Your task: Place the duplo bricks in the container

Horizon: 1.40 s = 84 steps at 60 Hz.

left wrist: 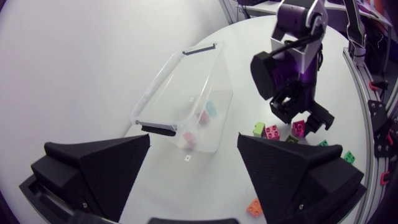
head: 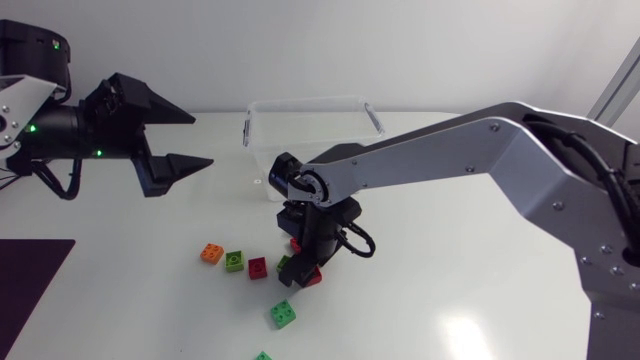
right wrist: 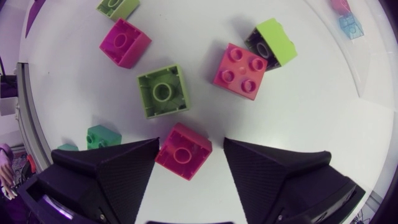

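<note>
My right gripper point(head: 304, 272) points down among scattered duplo bricks in front of the clear container point(head: 310, 104). In the right wrist view a red brick point(right wrist: 183, 151) lies on the table between its open fingers point(right wrist: 112, 174), against one of them and apart from the other. Ahead of it lie a green brick point(right wrist: 163, 91), a magenta brick point(right wrist: 124, 42), a pink four-stud brick point(right wrist: 240, 70) and a lime brick point(right wrist: 274, 41). My left gripper point(head: 202, 140) hangs open and empty left of the container point(left wrist: 186, 93), which holds pink point(left wrist: 188, 140) and blue point(left wrist: 211, 109) bricks.
An orange brick point(head: 211, 253), a green one point(head: 234, 261) and a red one point(head: 258, 267) lie in a row left of the right gripper. Two more green bricks point(head: 283, 313) lie nearer the table's front. A dark mat point(head: 30, 285) covers the front left corner.
</note>
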Each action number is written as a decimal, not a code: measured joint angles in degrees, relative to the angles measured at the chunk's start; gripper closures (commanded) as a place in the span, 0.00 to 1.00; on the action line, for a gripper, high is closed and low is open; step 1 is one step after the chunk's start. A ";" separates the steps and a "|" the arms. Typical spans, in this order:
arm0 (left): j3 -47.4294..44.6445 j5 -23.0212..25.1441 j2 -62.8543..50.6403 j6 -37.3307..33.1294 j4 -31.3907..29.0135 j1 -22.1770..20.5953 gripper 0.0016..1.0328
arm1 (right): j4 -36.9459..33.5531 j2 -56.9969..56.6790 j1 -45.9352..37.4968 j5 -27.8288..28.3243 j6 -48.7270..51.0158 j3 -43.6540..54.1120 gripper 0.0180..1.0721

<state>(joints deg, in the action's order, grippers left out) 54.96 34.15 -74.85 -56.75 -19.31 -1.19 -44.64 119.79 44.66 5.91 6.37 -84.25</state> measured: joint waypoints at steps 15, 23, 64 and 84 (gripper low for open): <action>-3.69 3.02 0.94 -12.13 -9.42 4.11 0.05 | 0.00 -0.31 -0.94 -0.17 0.00 0.22 0.75; -7.43 3.19 1.03 -20.28 -13.33 5.33 0.05 | -0.42 -2.47 -2.73 -0.39 0.02 1.70 0.75; -4.31 0.28 -25.20 -41.18 -14.36 6.54 0.07 | -3.02 -15.04 -6.14 -1.88 0.04 -4.57 0.75; -0.83 -3.13 -30.88 -42.71 -14.40 4.00 0.20 | 0.52 -15.19 -10.38 -1.46 0.04 -8.87 0.75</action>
<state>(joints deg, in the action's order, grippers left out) 54.13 31.03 -105.73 -99.46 -33.71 2.81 -44.12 104.60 34.28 4.45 6.41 -93.12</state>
